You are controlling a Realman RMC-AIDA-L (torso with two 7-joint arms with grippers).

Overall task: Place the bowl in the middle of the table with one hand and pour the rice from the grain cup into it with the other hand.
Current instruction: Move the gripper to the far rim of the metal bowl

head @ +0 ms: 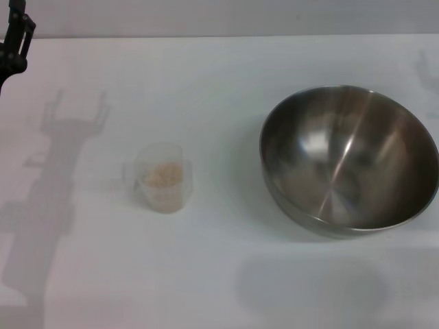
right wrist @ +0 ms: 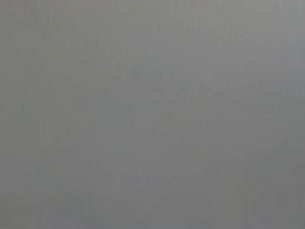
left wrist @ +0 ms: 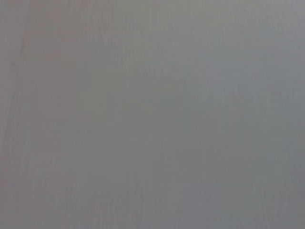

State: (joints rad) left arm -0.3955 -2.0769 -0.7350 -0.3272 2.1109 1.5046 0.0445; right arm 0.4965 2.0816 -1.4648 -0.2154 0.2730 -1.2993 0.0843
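Spanning nearly the whole head view: white worktop point(head: 219, 288). Sitting empty at right: bowl point(head: 348, 159). Standing upright left of centre, well apart: grain cup point(head: 162, 177), holding rice point(head: 163, 175). Hanging far left: left end effector point(head: 14, 42), finger state unclear. Showing no readable writing.

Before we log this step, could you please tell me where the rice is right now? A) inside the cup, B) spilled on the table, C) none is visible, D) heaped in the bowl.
A: the head view shows the pale rice sitting inside the upright cup on the table, while the bowl to the cup's right holds nothing.
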